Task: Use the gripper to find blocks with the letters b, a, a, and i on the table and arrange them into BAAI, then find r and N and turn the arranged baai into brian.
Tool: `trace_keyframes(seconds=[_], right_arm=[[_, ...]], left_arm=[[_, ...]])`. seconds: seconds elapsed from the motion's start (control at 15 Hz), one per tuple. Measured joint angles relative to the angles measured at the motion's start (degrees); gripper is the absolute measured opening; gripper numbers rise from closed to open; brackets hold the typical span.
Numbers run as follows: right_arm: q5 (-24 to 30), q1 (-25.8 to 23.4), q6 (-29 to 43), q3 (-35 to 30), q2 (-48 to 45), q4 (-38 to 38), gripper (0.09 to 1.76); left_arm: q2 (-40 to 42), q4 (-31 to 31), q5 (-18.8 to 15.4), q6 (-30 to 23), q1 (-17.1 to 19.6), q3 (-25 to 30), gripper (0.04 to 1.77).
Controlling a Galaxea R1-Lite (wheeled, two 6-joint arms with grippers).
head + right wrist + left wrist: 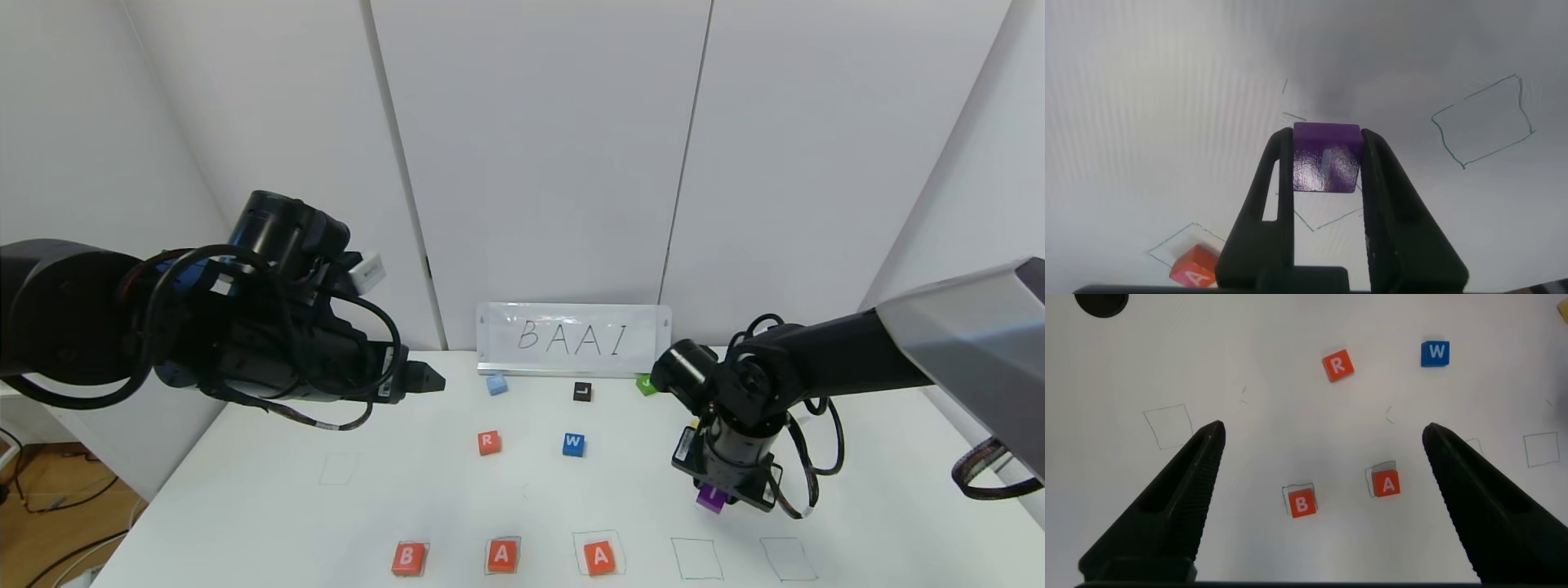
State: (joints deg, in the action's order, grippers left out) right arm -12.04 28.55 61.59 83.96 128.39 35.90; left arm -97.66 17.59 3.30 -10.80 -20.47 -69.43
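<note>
Three orange blocks stand in a row at the table's (245, 506) front: B (408, 559), A (502, 555) and A (600, 558), each in a green outline. My right gripper (712, 498) is shut on the purple I block (1326, 157) and holds it above the table, behind an empty green outline (696, 559). That block also shows in the head view (710, 498). The orange R block (488, 443) lies mid-table. My left gripper (1323, 433) is open and empty, raised over the table's left; B (1301, 503) and one A (1386, 484) show between its fingers.
A blue W block (573, 444), a black L block (582, 392), a light blue block (496, 385) and a green block (646, 384) lie toward the back. A white card (571, 339) lettered BAAI leans against the wall. Another empty outline (788, 559) is at the front right.
</note>
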Motion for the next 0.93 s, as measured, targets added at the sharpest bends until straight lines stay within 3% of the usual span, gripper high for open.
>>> trace_keyframes(seconds=[0.47, 0.93], right_arm=[[-0.1, 3.1, -10.7, -3.5, -2.2, -1.2, 0.54], [0.8, 4.9, -25.4, -18.2, -5.5, -21.0, 0.54]], left_arm=[[-0.2, -0.1, 0.0, 0.0, 0.0, 0.0, 1.72], [-0.3, -0.1, 0.1, 0.0, 0.1, -0.1, 1.72]])
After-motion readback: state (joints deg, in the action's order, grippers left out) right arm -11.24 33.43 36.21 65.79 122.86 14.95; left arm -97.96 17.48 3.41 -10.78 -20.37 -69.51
